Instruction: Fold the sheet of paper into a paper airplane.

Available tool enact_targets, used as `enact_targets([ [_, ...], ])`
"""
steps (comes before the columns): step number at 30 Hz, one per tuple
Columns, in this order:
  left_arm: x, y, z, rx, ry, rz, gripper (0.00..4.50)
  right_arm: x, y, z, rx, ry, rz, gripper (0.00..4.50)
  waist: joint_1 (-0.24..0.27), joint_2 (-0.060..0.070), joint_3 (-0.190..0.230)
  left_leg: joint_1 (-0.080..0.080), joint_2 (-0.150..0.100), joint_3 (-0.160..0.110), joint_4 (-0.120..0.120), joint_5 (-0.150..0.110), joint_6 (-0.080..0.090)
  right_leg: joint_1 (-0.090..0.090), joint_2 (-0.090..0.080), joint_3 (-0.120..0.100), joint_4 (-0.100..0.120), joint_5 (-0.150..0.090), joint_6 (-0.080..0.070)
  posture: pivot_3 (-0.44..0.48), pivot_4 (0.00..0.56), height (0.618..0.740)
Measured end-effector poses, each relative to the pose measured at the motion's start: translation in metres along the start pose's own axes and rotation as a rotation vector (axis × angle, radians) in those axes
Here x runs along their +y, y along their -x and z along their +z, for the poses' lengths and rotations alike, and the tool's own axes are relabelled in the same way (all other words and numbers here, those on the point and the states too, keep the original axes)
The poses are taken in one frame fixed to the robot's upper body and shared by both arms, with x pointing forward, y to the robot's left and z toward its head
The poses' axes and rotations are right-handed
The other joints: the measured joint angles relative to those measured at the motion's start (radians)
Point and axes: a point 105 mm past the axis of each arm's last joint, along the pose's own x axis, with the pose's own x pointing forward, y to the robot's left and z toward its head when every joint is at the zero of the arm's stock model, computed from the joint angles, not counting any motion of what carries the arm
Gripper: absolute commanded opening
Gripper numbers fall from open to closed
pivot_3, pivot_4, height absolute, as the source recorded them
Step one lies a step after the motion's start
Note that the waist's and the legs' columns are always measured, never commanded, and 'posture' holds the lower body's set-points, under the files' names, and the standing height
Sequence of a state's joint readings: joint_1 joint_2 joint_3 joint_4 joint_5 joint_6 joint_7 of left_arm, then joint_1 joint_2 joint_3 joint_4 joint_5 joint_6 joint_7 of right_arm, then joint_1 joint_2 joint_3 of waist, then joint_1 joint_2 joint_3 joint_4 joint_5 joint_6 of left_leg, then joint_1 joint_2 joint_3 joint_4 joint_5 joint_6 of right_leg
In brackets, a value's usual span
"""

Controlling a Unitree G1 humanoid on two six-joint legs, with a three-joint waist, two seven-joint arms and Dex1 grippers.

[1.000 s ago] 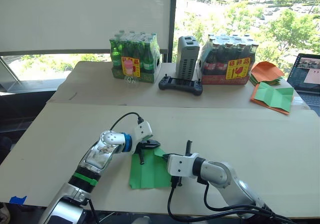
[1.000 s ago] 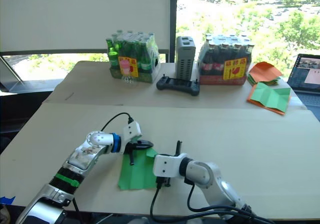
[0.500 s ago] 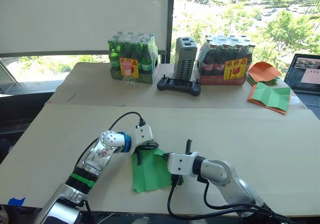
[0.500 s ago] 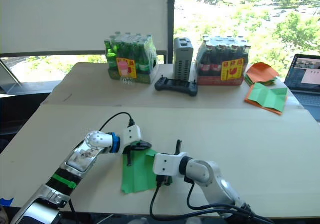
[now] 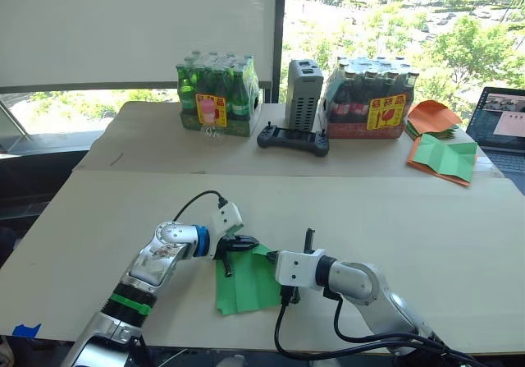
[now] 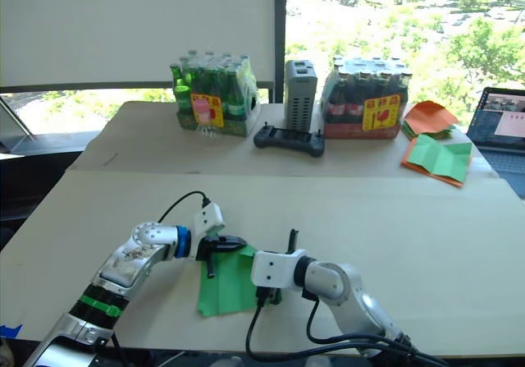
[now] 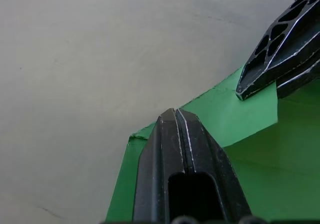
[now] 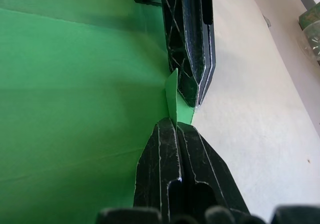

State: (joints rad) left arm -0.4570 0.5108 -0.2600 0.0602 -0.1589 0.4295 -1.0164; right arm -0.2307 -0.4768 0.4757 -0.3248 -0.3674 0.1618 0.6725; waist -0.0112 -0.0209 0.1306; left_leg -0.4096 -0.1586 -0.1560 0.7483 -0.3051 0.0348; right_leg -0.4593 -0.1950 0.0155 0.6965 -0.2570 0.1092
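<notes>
The sheet of paper [image 5: 246, 283] lies bright green near the table's front edge, with its far right corner folded up into a small flap [image 7: 235, 116]. My left gripper [image 5: 255, 244] is shut, its tip [image 7: 175, 111] resting on the paper's far edge beside that flap. My right gripper [image 5: 268, 256] points at it from the other side, tip to tip. It is shut on a thin raised sliver of the flap [image 8: 171, 96], with the left gripper's fingers [image 8: 192, 58] just beyond.
At the back stand a pack of green bottles [image 5: 220, 96], a grey box [image 5: 305, 94], a black controller [image 5: 295, 139] and a pack of dark bottles [image 5: 373, 96]. Orange sheets [image 5: 435, 117], an orange-bordered green sheet [image 5: 447, 158] and a laptop [image 5: 502, 125] lie far right.
My left forearm has dropped lower and swung a little left, while its gripper stays at the paper's far corner. The right arm has held still.
</notes>
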Motion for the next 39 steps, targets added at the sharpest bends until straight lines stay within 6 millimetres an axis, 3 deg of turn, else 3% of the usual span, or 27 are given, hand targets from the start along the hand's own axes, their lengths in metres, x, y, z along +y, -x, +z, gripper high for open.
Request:
enact_targets([
  [7,0.002,-0.002,-0.002,0.032,-0.074,0.008,0.00,0.000,0.000,-0.001,0.006,-0.003,0.003,0.07,0.003,0.000,0.000,0.002,0.000,0.000,0.000,0.000,0.000,0.002,0.000,0.000,0.000,0.000,0.000,0.000,0.150,0.675],
  [14,0.002,-0.007,-0.001,0.047,-0.107,-0.003,0.00,0.000,0.001,0.000,0.004,-0.001,0.013,2.28,0.007,0.000,0.000,0.002,0.000,0.000,0.000,0.000,0.000,0.002,0.000,0.000,0.000,0.000,0.000,0.000,0.150,0.675],
  [19,0.001,-0.007,-0.001,0.049,-0.113,-0.010,0.00,-0.012,0.008,0.011,-0.050,-0.130,-0.002,2.28,0.009,0.000,0.000,0.003,0.000,0.000,0.000,0.000,0.000,0.002,0.000,0.000,0.000,0.000,0.000,0.000,0.150,0.675],
  [21,0.001,-0.006,-0.002,0.051,-0.116,-0.009,0.00,-0.030,0.009,0.020,-0.101,-0.259,-0.044,2.28,0.007,0.000,0.000,0.003,0.000,0.000,0.000,0.000,0.000,0.002,0.000,0.000,0.000,0.000,0.000,0.000,0.150,0.675],
  [24,0.001,-0.007,-0.002,0.049,-0.119,-0.011,0.00,-0.051,0.008,0.029,-0.133,-0.342,-0.095,1.44,0.008,0.000,0.000,0.003,0.000,0.000,0.000,0.000,0.000,0.002,0.000,0.000,0.000,0.000,0.000,0.000,0.150,0.675],
  [28,0.000,-0.007,-0.002,0.048,-0.119,-0.012,0.00,-0.045,0.002,0.015,-0.072,-0.396,-0.071,0.07,0.008,-0.001,-0.001,0.003,0.000,0.000,-0.001,0.000,0.000,0.002,0.000,0.000,0.000,0.000,0.000,0.000,0.150,0.675],
  [33,0.000,-0.006,-0.002,0.048,-0.118,-0.010,0.00,-0.023,-0.011,0.005,-0.017,-0.415,0.025,0.03,0.008,-0.001,-0.001,0.003,0.000,0.000,0.000,0.000,0.000,0.002,0.000,0.000,0.000,0.000,0.000,0.000,0.150,0.675],
  [39,-0.001,-0.006,-0.002,0.045,-0.119,-0.003,0.00,-0.018,-0.019,-0.004,0.029,-0.427,0.018,0.03,0.007,-0.001,-0.001,0.003,0.000,0.000,0.000,0.000,0.000,0.002,0.000,0.000,0.000,0.000,0.000,0.000,0.150,0.675],
])
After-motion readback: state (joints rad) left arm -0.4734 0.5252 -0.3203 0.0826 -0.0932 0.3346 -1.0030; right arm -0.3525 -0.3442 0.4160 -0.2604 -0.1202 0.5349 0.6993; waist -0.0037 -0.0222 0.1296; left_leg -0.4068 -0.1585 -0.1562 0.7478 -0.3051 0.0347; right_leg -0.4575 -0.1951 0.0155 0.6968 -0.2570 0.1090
